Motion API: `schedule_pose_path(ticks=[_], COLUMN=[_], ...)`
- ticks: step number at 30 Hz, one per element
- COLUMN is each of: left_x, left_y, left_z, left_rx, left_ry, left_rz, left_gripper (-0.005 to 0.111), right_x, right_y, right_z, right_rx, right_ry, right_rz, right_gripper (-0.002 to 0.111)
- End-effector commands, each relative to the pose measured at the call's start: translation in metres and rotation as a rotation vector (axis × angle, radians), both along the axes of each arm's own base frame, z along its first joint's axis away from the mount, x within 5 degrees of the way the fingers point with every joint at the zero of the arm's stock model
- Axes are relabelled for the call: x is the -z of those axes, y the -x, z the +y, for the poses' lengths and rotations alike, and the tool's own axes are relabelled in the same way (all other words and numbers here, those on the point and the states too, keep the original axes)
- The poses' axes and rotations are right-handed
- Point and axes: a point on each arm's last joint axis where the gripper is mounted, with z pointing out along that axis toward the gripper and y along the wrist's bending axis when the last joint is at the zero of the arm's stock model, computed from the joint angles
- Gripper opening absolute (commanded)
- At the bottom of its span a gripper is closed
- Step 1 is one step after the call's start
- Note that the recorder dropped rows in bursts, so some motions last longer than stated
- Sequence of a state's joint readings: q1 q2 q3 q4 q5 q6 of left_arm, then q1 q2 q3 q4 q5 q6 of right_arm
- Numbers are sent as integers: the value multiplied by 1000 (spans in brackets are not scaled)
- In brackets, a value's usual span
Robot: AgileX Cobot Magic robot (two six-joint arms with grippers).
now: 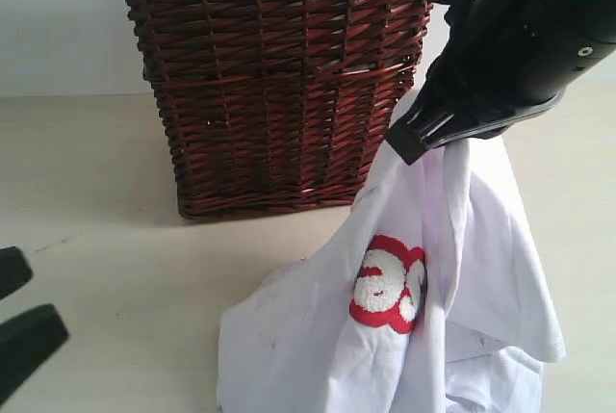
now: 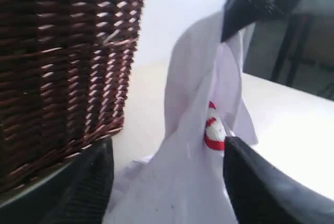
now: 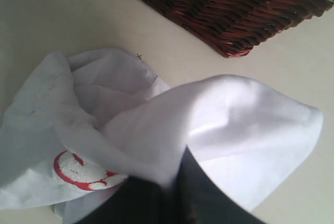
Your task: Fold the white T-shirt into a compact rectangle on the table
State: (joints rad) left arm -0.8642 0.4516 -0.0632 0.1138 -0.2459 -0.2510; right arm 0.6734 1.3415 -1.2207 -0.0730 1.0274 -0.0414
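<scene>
Over the beige table [image 1: 96, 172] the right gripper [image 1: 412, 143] is pinching the shirt [image 1: 318, 336] aloft — left gripper [image 2: 167, 177] gaping, empty — risking it slipping free.

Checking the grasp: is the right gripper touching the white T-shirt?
Touching. The exterior view shows the right gripper shut on a bunch of the white T-shirt, which hangs from it down to the table.

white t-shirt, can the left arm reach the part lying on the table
Probably yes: the left pincer is open, facing the white T-shirt with bare table between; the basket stands aside.
</scene>
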Motion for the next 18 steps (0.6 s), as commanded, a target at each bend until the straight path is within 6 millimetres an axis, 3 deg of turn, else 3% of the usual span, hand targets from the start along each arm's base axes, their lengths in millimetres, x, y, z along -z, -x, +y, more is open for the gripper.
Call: schedule_pose_path(ticks=[1, 5, 10, 15, 18], left_x=[-11, -10, 12, 18, 7], left_y=[-14, -41, -75, -98, -106], left_z=[-37, -74, -117, -149, -161], left_rx=[132, 166, 188, 206, 209], left_ry=[-117, -255, -430, -452, -402], left_rz=[-68, -37, 26, 6, -40], left_gripper=[62, 62, 62, 62, 62], right_x=[-4, -4, -3, -2, -2], right_y=[1, 1, 2, 3, 4], right_z=[0, 0, -1, -2, -3], right_rx=[-9, -9, -8, -7, -5], right_ry=[-10, -9, 2, 12, 27], right_rz=[-13, -12, 3, 15, 27], right_gripper=[0, 0, 0, 0, 0])
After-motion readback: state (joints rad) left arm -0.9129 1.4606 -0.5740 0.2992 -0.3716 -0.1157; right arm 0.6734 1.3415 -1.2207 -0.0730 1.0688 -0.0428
